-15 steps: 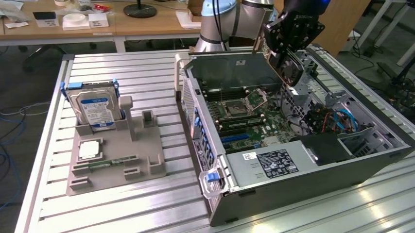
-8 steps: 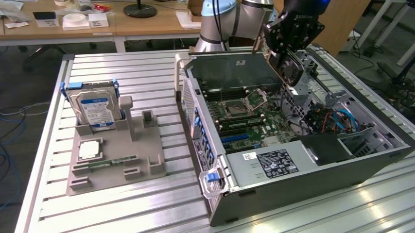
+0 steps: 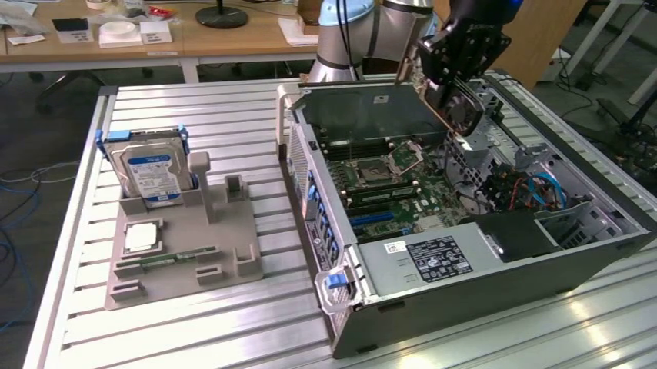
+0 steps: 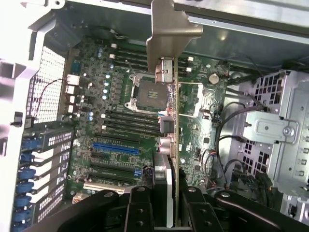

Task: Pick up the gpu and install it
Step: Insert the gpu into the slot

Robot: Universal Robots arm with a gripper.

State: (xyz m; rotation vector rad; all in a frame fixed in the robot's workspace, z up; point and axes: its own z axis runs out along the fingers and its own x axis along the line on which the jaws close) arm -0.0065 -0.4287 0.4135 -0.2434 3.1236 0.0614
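Step in hand: carrying. The gpu [image 3: 459, 108] is picked up and not yet seated.
Pincer: the pincer [image 4: 166, 208] is drawn narrow, its two fingers clamped on the card's flat faces.
Where the gpu is: upper right of the exterior view, hanging over the far end of the open computer case [image 3: 339, 231], reddish-brown face showing. In the wrist view it stands on edge above the motherboard [image 4: 120, 121], metal bracket pointing away from the fingers.
Contact: the card looks clear of the board; I cannot tell how high it hangs.
What seating calls for, as I judge it: the card's connector edge has to line up along an expansion slot, probably the blue slot [image 4: 116, 147], with the bracket at the case's rear openings. The card seems to sit off to one side of that slot and crosswise to it, so a sideways shift, about a quarter turn and a straight press would be needed.
In the way: the cpu socket [image 4: 147, 92] and memory rows lie directly under the card. Black cables [image 4: 222, 140] loop beside it, and the drive cage [image 4: 275, 130] stands close.
Elsewhere: the power supply [image 3: 436, 257] fills the case's near end, lower centre-right of the exterior view.
On the counter [image 3: 205, 115]: at centre left, a grey holder [image 3: 175, 284] keeps the hard drive [image 3: 154, 173] upright and a green memory stick [image 3: 180, 257] lying flat, both well apart from the case.
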